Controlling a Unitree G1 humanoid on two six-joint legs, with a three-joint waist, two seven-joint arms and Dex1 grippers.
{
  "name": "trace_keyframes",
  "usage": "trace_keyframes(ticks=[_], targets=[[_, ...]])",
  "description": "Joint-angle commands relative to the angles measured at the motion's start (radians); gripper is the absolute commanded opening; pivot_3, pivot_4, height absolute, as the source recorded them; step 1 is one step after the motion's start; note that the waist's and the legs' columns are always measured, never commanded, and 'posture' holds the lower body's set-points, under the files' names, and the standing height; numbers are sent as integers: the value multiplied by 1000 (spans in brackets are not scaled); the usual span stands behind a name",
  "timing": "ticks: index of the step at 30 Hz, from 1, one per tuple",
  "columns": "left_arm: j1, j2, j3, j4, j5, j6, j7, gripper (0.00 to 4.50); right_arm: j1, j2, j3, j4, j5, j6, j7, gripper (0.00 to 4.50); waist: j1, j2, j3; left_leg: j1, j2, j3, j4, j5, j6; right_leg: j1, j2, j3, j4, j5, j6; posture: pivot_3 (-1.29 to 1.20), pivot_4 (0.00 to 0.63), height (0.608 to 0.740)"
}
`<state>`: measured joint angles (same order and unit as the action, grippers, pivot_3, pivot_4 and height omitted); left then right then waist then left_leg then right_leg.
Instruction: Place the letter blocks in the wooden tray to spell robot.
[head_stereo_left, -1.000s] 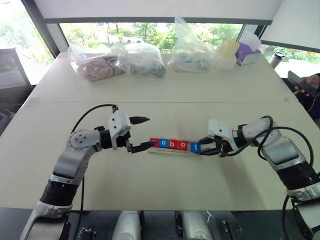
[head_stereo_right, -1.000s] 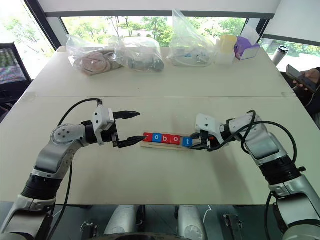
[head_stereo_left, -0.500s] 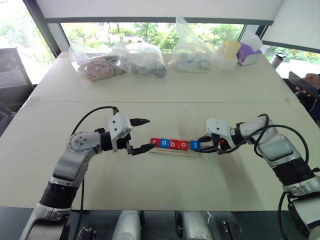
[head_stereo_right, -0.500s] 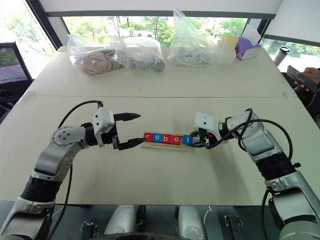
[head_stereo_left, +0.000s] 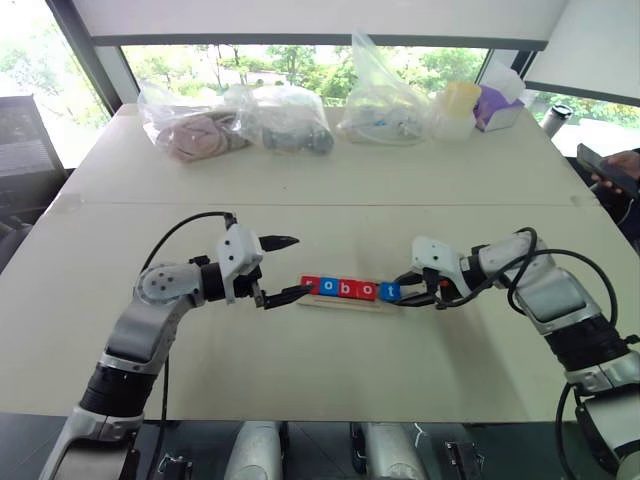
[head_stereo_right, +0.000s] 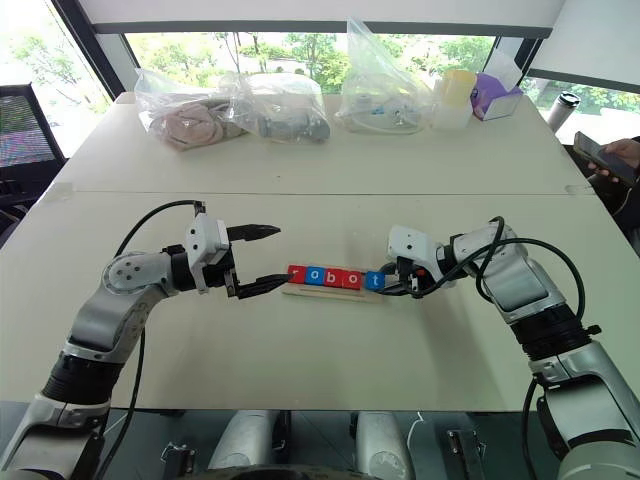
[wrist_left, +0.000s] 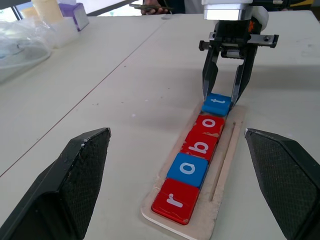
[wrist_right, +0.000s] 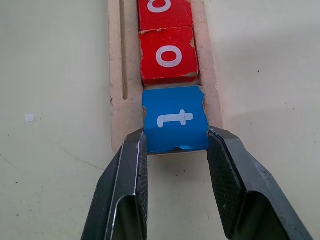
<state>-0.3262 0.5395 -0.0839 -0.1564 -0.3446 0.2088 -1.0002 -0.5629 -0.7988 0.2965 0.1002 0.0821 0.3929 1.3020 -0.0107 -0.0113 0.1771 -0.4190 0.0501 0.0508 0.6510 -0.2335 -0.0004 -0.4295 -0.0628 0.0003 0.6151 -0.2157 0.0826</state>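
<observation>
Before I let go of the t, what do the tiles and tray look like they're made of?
The tiles look like painted wood: glossy red or blue faces, with pale chips along the edges of the o. The t has the same sheen. The tray looks like bare pale wood, matte, with a milled groove. That is by look alone.

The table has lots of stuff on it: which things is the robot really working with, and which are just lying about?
In use: red and blue square letter blocks; pale wooden tray; right gripper, shut on the blue t block.

Lying about: clear plastic bags; yellow-lidded container; purple box.
</observation>
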Motion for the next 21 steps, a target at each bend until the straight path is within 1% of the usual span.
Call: trace_keyframes(ticks=[1, 2, 3, 5, 6, 10, 13, 18, 21], targets=[[-1, 1, 7, -35, -8, -10, 4, 4500, -27, 9, -6, -33, 5, 1, 4, 2185, 0, 0, 0, 0, 0, 0, 0, 0, 0, 0, 0, 0, 0, 0, 0, 0, 150, 740], [-1, 0, 7, -35, -8, -10, 5, 4500, -27, 10, -6, -33, 4, 1, 5, 2587, 0, 0, 0, 0, 0, 0, 0, 0, 0, 0, 0, 0, 0, 0, 0, 0, 150, 740], [-1, -1, 6, -35, -8, -9, 6, 4500, -29, 12, -5, -32, 4, 0, 5, 3168, 0, 0, 0, 0, 0, 0, 0, 0, 0, 0, 0, 0, 0, 0, 0, 0, 150, 740], [-1, -3, 5, -34, -8, -9, 8, 4500, -32, 15, -4, -28, 2, 1, 5, 4168, 0, 0, 0, 0, 0, 0, 0, 0, 0, 0, 0, 0, 0, 0, 0, 0, 150, 740], [-1, -3, 5, -34, -8, -9, 8, 4500, -33, 16, -4, -28, 2, 0, 6, 4459, 0, 0, 0, 0, 0, 0, 0, 0, 0, 0, 0, 0, 0, 0, 0, 0, 150, 740], [-2, -4, 4, -33, -8, -9, 10, 4500, -43, 20, -10, -29, 7, 8, 5, 4459, 0, 0, 0, 0, 0, 0, 0, 0, 0, 0, 0, 0, 0, 0, 0, 0, 150, 740], [-2, -5, 2, -32, -7, -9, 11, 4500, -66, 7, -41, -15, 14, 15, -4, 4459, 0, 0, 0, 0, 0, 0, 0, 0, 0, 0, 0, 0, 0, 0, 0, 0, 150, 740], [-3, -6, -1, -34, -9, -8, 11, 4500, -87, -30, -62, 58, -11, -46, -14, 4459, 2, 0, 0, 0, 0, 0, 0, 0, 0, 0, 0, 0, 0, 0, 0, 0, 150, 740], [-5, -6, -2, -32, -11, -8, 9, 4500, -100, -28, -64, 108, -22, -77, -26, 4459, 0, 0, 0, 0, 0, 0, 0, 0, 0, 0, 0, 0, 0, 0, 0, 0, 150, 740]])
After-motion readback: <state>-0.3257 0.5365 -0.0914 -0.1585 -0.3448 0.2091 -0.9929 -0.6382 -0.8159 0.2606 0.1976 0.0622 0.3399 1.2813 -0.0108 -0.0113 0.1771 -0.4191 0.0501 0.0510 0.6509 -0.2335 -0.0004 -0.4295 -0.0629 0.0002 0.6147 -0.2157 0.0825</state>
